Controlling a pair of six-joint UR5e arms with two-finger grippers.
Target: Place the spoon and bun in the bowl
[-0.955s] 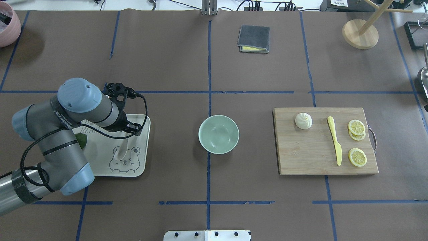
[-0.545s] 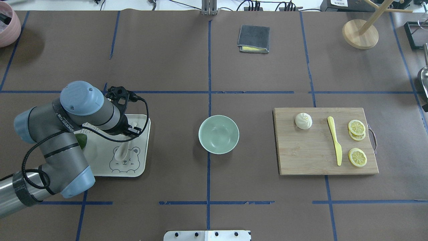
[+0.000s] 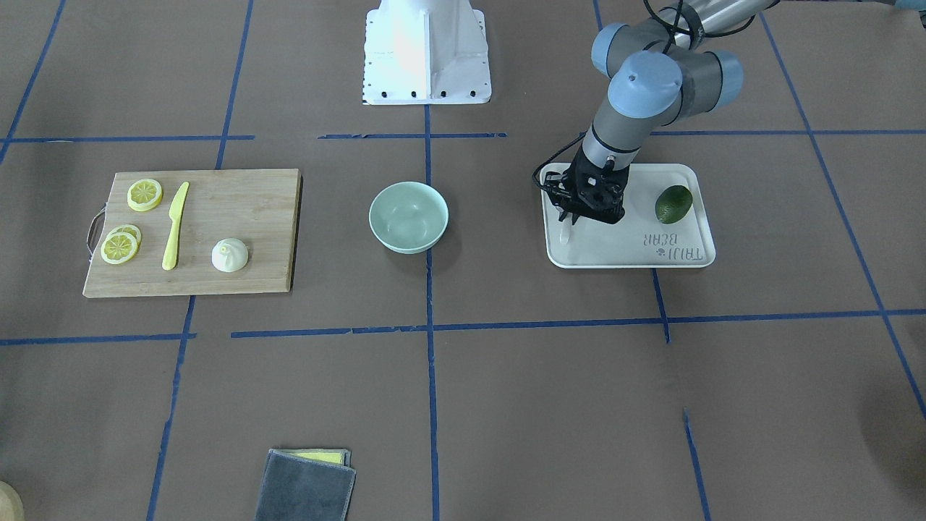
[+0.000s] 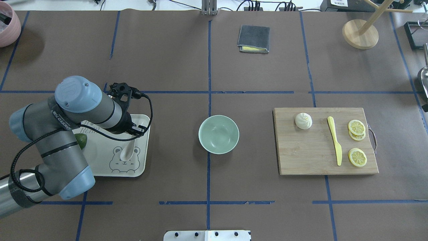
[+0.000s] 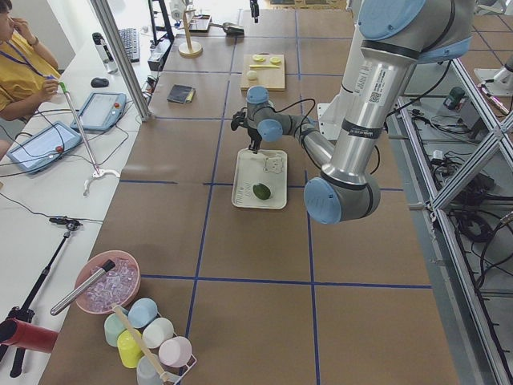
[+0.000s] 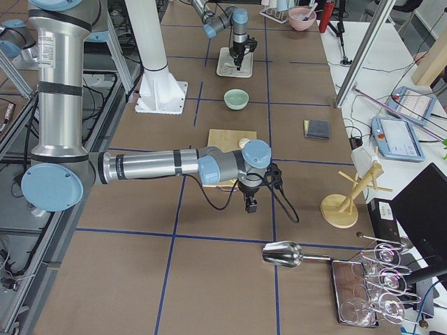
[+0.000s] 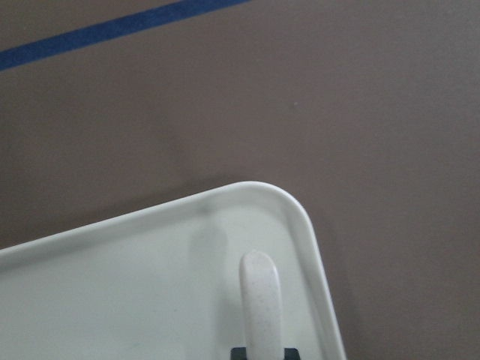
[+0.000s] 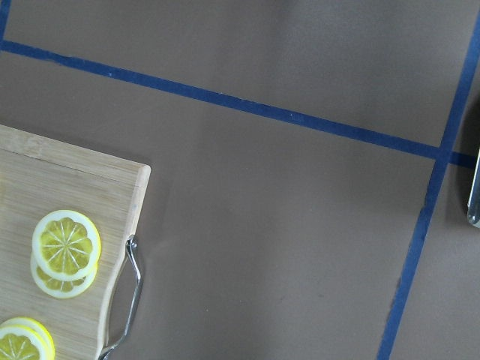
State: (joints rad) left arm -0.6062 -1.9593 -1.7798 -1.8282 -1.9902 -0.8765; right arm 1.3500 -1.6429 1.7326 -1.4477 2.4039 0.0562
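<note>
The off-white spoon (image 4: 128, 151) is over the cream bear-print tray (image 4: 100, 164). My left gripper (image 4: 135, 131) is shut on its handle, which shows between the fingertips in the left wrist view (image 7: 260, 300). The spoon hangs scoop-down in the overhead view and also shows in the front view (image 3: 563, 235). The mint-green bowl (image 4: 218, 134) stands empty at the table's middle. The white bun (image 4: 303, 121) sits on the wooden cutting board (image 4: 311, 157). My right gripper (image 6: 250, 204) hangs beyond the board's handle end; I cannot tell whether it is open or shut.
A green fruit (image 3: 673, 204) lies on the tray. A yellow plastic knife (image 4: 334, 140) and lemon slices (image 4: 356, 127) lie on the board. A folded grey cloth (image 4: 253, 38), a wooden stand (image 4: 360, 33) and a pink bowl (image 4: 8, 25) sit at the far side.
My left gripper came down onto the spoon's handle, then shifted a little to the right with it; the scoop moved right across the bear print. Bowl, bun and board have not moved.
</note>
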